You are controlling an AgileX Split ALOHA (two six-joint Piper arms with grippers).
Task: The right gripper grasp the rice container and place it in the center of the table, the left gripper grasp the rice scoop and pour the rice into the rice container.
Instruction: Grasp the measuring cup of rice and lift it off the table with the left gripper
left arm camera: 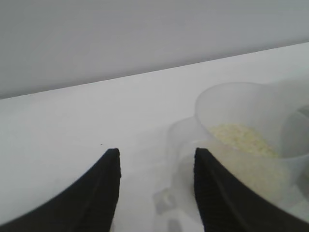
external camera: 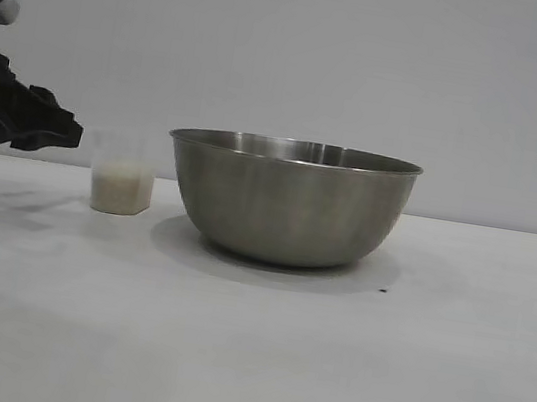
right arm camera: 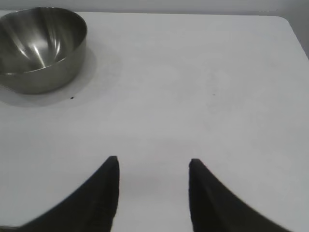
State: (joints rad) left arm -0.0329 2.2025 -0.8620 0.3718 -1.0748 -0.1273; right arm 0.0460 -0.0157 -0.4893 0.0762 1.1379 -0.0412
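Standing upright on the plain white flat table [external camera: 245, 359], the small translucent clear plastic rice scoop [external camera: 123, 175] holds fine white rice [external camera: 120, 189] in roughly its lower half. It sits just beside the large round brushed stainless-steel rice container [external camera: 288, 202], on that bowl's left in the exterior view, with a narrow gap between them. The bowl rests on the tabletop near the middle of the exterior view, rim up, and its polished inside shows in the right wrist view [right arm camera: 41, 48].

Hovering just left of the scoop and above the tabletop, the black left gripper [external camera: 52, 128] has its fingers spread, with nothing between them. In the left wrist view the gripper [left arm camera: 157, 166] shows the scoop [left arm camera: 241, 140] close ahead and to one side of the gap, its side handle reaching toward that gap, touching neither finger. The rice [left arm camera: 244, 140] is seen from above inside the cup.

The black right gripper [right arm camera: 152, 174] is out of the exterior view; its fingers are likewise apart, empty, over bare table, well apart from the bowl.

Count: one scoop, one bowl, two grippers.
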